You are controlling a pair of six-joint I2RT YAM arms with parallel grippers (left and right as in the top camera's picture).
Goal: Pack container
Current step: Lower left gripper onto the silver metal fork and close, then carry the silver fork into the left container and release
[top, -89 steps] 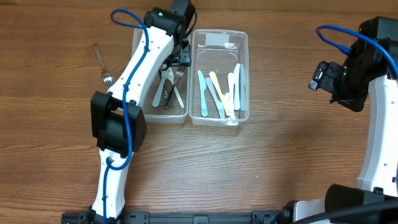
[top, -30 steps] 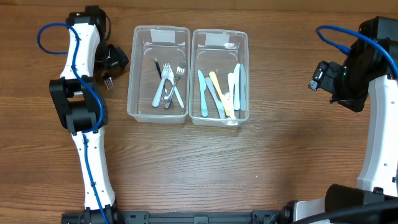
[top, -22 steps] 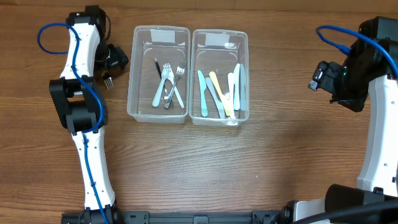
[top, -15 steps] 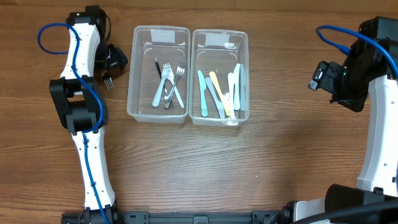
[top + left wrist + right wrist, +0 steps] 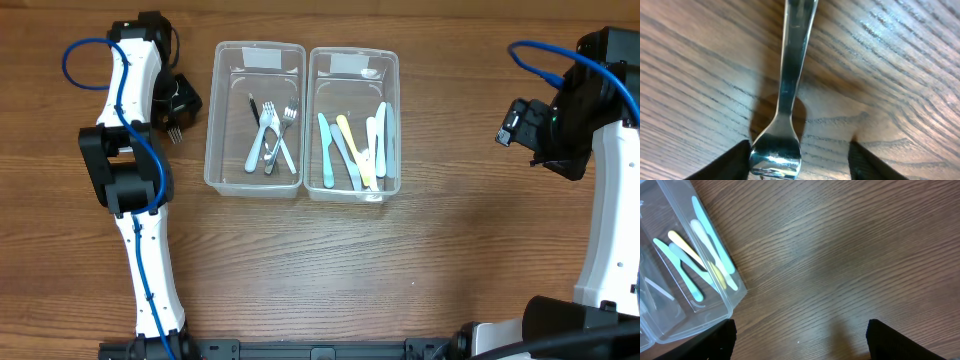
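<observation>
**loose fork between the left jaws, beside the fork tub**

the fork tub (image 5: 212,150) is a clear plastic container on the wooden table (image 5: 450,250). inside it is a small heap of forks (image 5: 270,140), crossed over one another near the middle of its floor. hard against its right side, long wall to long wall, stands a second clear tub (image 5: 397,110). it holds pastel plastic cutlery (image 5: 352,148) in blue, yellow and white, lying roughly lengthwise.

just left of the fork tub, outside its wall and apart from it, one metal fork (image 5: 792,75) lies flat on the bare wood. from overhead only its tines show, poking out toward the near edge of the table. the left gripper (image 5: 180,100) sits over the rest of it.

in the left wrist view the dark fingers (image 5: 737,157) stand one on each side of the fork's head. the left finger is at or almost at the metal, and a strip of wood shows between the head and the right finger. the jaws are partly apart, astride the fork and not clamped on it.

well off to the right of the fork tub, past the second tub, the right gripper (image 5: 800,339) hangs over bare table. its jaws are wide apart with nothing between them. its wrist camera catches a corner of the second tub at the left edge of its view.
</observation>
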